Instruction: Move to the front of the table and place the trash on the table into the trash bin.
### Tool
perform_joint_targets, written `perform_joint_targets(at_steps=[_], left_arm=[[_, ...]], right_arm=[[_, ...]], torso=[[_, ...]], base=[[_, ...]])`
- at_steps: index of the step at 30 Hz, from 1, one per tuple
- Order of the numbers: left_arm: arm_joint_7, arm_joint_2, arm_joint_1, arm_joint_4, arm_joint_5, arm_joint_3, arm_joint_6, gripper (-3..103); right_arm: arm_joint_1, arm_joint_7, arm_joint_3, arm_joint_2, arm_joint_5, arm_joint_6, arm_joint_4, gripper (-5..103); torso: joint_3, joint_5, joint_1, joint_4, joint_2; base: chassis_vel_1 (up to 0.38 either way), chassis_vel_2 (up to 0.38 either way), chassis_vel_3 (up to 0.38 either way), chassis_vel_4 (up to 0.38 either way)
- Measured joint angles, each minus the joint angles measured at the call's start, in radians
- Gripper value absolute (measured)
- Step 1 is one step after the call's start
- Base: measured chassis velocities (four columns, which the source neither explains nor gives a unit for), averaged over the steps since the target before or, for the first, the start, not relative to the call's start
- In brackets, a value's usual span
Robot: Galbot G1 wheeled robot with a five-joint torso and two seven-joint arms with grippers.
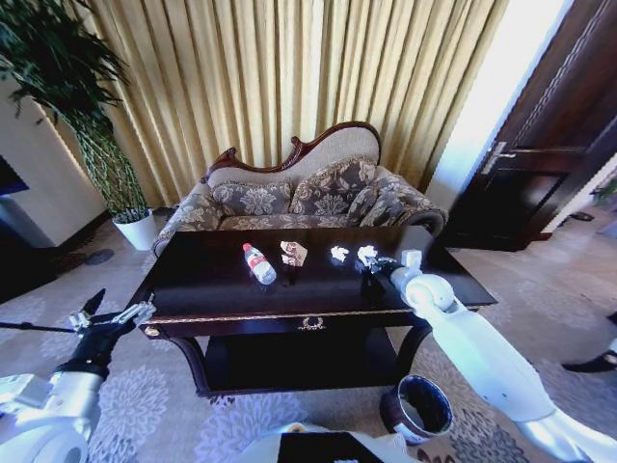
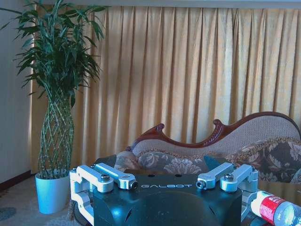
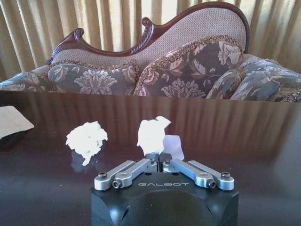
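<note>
trash bin [image 1: 417, 407] sits on the floor nearest us, right of centre. on the table [image 1: 202, 280], our right tool [image 1: 369, 260] is clamped on a white paper wad [image 3: 151, 134]; our left tool [image 1: 118, 313] hangs spread apart off the left end.

Bare tabletop [image 1: 207, 280] left of the bottle [image 1: 258, 263]; sofa [image 1: 299, 198] close behind the table's far edge
</note>
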Motion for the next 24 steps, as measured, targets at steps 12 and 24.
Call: perform_joint_targets(at_steps=[12,24], left_arm=[[0.001,0.003,-0.015,0.0,-0.002,0.004,-0.002,100],[0.003,-0.011,-0.056,0.007,0.001,0.005,-0.003,100]], right_arm=[[-0.075,-0.001,0.109,-0.032,0.014,0.069,0.102,0],[-0.409,0.035,0.418,-0.028,-0.023,0.145,0.434,0]], torso=[[0.0,0.0001,0.0,0.0001,0.0],[0.0,-0.0003,0.0,0.0003,0.0]], base=[[0.0,0.0,0.0,0.0],[0.0,0.0,0.0,0.0]])
